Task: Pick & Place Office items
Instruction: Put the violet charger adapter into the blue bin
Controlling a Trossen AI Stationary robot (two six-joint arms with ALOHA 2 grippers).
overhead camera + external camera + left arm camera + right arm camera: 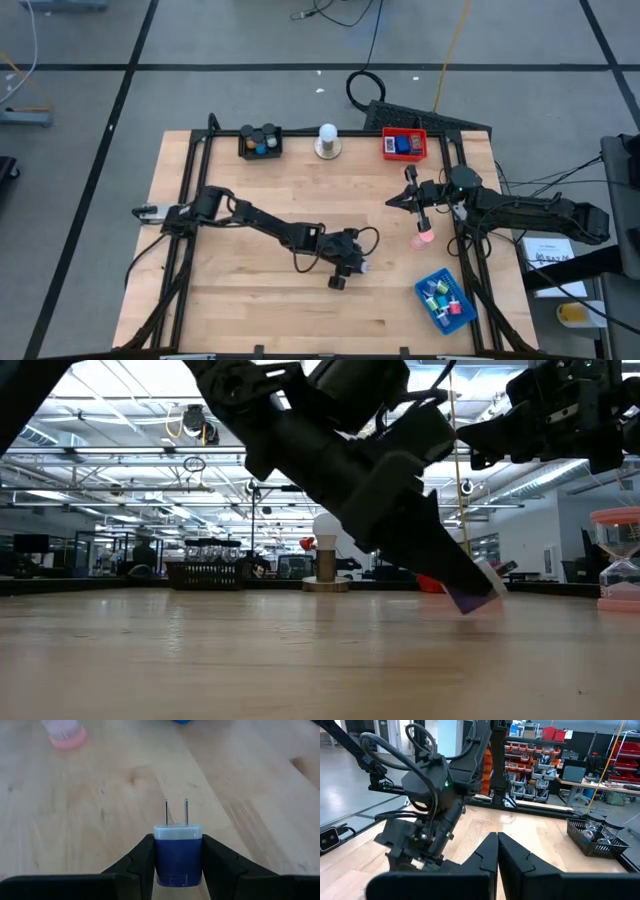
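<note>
Table (pixel 250 190) is mostly bare wood, with the blue tray (pixel 446 300) at its near right corner as your reference. Left gripper (pixel 178 865) sits well left of that tray, fingers clamped on a blue plug adapter (pixel 178 854), prongs pointing forward; carry it level and release low. Right gripper (pixel 497 851), pinched together and empty, waits beyond the tray beside the pink hourglass (pixel 422 238).

Printed characters are in view on the white sheet or box right of the table.
</note>
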